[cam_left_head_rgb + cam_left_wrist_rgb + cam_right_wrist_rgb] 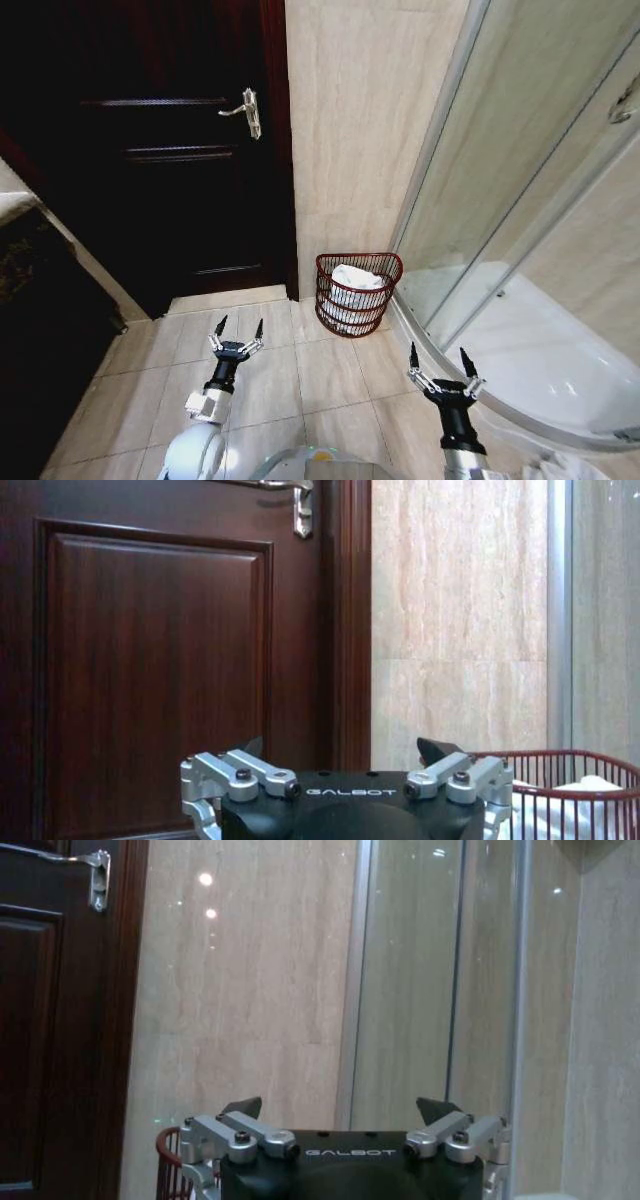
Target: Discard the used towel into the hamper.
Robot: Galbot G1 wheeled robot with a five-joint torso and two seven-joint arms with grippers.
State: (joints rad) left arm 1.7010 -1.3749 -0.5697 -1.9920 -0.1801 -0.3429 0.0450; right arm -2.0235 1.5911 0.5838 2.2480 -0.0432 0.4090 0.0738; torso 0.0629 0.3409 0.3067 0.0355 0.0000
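The hamper stood on the tiled floor against the wall, wedged between the dark door and the shower glass. A white towel already lay inside it, bunched up to about rim height. But another still lay on the floor by the shower, so the task was not yet done.

The risk I judged from here was small: the towel sat high, so a corner might slump over the rim, and any forward drive or arm swing could nudge the light hamper or strike the glass close by.

The left gripper hung low over the floor, short of the hamper and toward the door, fingers spread and holding nothing. The right gripper hovered near the shower's curved base, likewise spread and empty. Both arms reached forward at about level height.
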